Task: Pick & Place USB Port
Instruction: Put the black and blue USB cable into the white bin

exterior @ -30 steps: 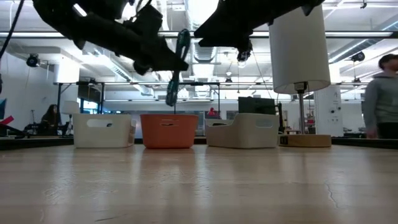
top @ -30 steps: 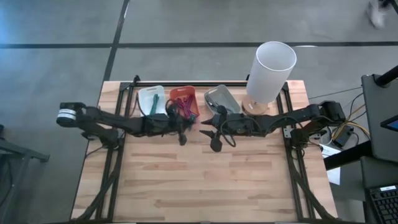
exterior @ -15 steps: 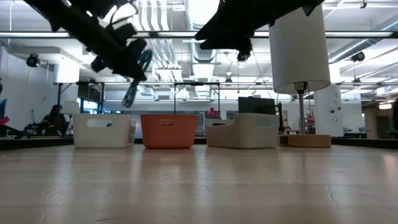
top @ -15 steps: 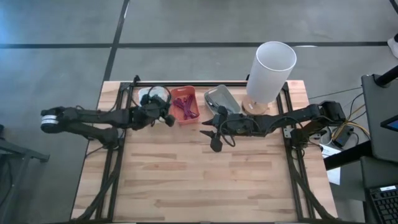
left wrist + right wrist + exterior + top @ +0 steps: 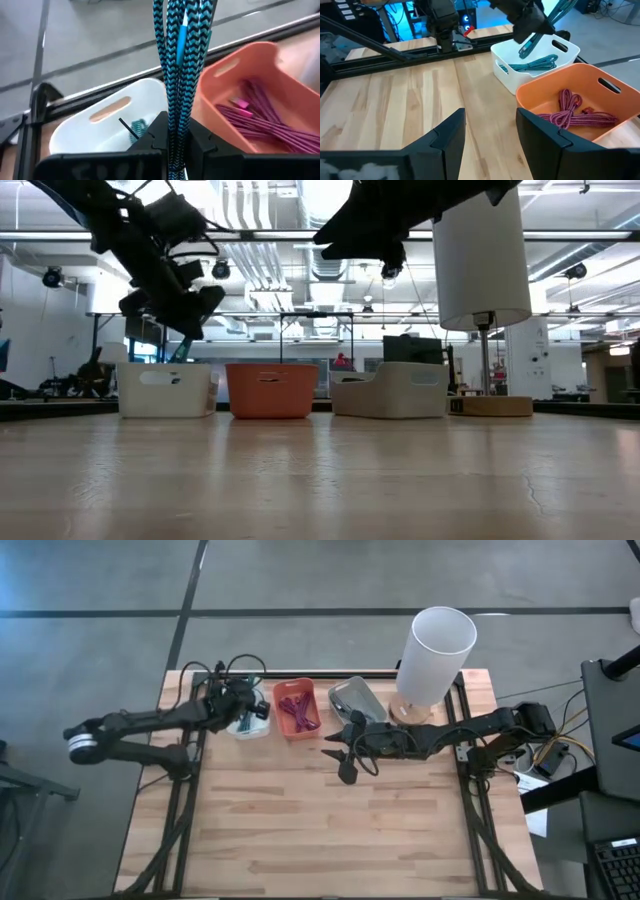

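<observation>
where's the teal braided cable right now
The teal braided cable is clamped in the left gripper, hanging over the white bin at the table's back left, just left of the orange bin in the high view.

Wooden table point(image 5: 330, 830) carried, along its upper edge, a white bin point(image 5: 247, 726), orange bin point(image 5: 297, 708), grey bin point(image 5: 358, 697) and lamp point(image 5: 432, 655).

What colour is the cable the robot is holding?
Teal and black zigzag braid on the cable; the left wrist view shows it best.

Bright overhead lighting, backlit silhouetted arms.
</observation>
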Action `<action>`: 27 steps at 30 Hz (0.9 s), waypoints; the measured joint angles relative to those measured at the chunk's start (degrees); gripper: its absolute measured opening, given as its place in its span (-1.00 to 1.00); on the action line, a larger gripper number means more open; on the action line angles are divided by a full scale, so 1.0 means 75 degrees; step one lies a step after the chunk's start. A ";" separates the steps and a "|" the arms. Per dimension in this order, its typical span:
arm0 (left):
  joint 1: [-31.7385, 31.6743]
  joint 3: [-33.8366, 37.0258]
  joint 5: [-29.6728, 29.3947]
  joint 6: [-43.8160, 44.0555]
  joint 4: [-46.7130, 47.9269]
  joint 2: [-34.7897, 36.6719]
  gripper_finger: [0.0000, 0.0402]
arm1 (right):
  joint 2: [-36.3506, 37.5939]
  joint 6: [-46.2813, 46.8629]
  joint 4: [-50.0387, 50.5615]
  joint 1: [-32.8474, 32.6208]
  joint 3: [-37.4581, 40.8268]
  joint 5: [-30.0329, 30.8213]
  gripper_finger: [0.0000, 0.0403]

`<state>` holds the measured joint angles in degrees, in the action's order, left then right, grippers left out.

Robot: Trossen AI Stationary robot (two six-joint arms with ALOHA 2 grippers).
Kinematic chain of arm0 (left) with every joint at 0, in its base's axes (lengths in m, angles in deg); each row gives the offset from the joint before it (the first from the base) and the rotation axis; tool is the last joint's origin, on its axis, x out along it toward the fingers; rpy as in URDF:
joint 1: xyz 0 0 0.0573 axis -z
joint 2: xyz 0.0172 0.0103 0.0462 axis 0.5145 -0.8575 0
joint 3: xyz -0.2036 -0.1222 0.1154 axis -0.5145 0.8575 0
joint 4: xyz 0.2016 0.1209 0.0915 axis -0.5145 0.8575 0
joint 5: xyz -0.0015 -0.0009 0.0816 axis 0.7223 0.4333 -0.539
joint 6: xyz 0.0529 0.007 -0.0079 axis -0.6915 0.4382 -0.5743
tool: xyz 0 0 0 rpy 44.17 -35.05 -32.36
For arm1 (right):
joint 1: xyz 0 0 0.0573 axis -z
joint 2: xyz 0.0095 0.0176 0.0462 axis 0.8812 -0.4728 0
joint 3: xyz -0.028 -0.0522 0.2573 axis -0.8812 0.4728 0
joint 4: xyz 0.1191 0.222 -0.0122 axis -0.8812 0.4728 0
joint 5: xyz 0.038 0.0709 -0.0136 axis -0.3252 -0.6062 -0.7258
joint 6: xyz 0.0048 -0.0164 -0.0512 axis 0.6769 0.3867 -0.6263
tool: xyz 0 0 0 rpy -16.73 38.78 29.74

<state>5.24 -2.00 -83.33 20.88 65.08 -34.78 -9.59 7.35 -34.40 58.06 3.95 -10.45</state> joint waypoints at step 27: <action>-0.0881 0.0093 0.1511 0.1096 0.0171 -0.1688 -0.69 | 0.0000 0.0114 0.0000 -0.0003 0.0003 -0.0068 -0.16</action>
<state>-1.37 -1.30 -72.00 29.10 66.36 -47.44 -9.59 8.20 -34.40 58.04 3.97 -10.96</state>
